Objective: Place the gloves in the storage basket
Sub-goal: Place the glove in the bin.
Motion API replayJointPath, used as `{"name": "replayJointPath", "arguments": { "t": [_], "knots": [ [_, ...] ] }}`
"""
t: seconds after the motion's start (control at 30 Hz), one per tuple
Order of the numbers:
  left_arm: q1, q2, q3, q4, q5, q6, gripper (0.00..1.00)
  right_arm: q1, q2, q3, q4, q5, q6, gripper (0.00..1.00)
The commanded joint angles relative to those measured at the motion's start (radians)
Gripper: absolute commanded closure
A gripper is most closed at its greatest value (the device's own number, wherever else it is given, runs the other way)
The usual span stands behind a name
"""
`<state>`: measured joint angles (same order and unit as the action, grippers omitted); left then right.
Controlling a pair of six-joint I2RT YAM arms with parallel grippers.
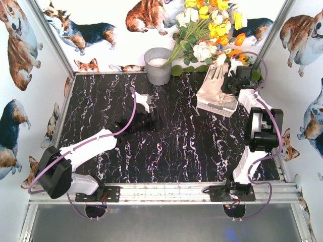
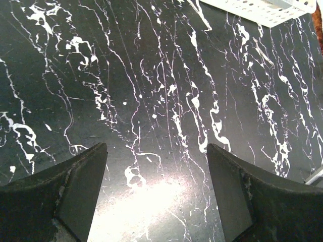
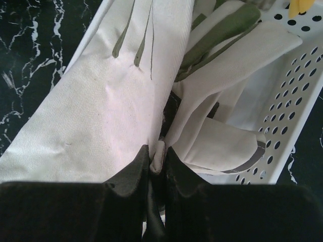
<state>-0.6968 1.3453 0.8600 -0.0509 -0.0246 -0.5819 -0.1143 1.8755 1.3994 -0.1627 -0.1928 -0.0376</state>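
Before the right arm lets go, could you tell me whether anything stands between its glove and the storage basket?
Nothing visible does: the right gripper pinches the glove right over the storage basket, where another glove already lies.

Corgi-print walls (image 1: 116, 50) surround black marbled tabletop (image 1: 192, 146), probably lit overhead.

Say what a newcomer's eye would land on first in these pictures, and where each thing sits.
The cream gloves heaped in the white storage basket at the far right stand out, with the right tool pinched shut on a fold of one. Behind them a bright yellow and white bouquet fills the back edge, while the left tool hangs open over the black marble table.
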Motion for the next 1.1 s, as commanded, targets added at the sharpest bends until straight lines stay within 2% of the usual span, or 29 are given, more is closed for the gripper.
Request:
{"name": "replayJointPath", "arguments": {
  "t": [0.0, 0.2, 0.5, 0.7, 0.77, 0.83, 0.9, 1.07],
  "knots": [
    [-0.002, -0.025, -0.003, -0.042, -0.051, 0.017, 0.26, -0.008, 0.031, 0.056, 0.01, 0.049, -0.048, 1.0],
    [-0.001, -0.041, -0.006, -0.058, -0.067, 0.015, 0.25, -0.01, 0.074, 0.078, 0.0, 0.085, -0.036, 1.0],
    [-0.002, -0.048, -0.009, -0.069, -0.08, 0.008, 0.25, -0.01, 0.117, 0.1, 0.022, 0.051, 0.085, 1.0],
    [-0.002, -0.067, -0.015, -0.085, -0.094, 0.008, 0.25, -0.011, 0.13, 0.132, -0.039, 0.119, 0.109, 0.99],
    [-0.002, -0.077, -0.021, -0.088, -0.1, 0.008, 0.25, -0.012, 0.108, 0.121, -0.038, 0.116, 0.109, 0.8],
    [-0.002, -0.085, -0.028, -0.087, -0.104, 0.006, 0.25, -0.013, 0.085, 0.118, -0.044, 0.108, 0.107, 0.65],
    [-0.001, -0.094, -0.035, -0.085, -0.102, 0.004, 0.25, -0.012, 0.057, 0.117, -0.051, 0.104, 0.1, 0.57],
    [-0.003, -0.11, -0.043, -0.082, -0.101, 0.004, 0.24, -0.012, -0.02, 0.088, -0.031, 0.137, 0.088, 0.47]
  ]
}}
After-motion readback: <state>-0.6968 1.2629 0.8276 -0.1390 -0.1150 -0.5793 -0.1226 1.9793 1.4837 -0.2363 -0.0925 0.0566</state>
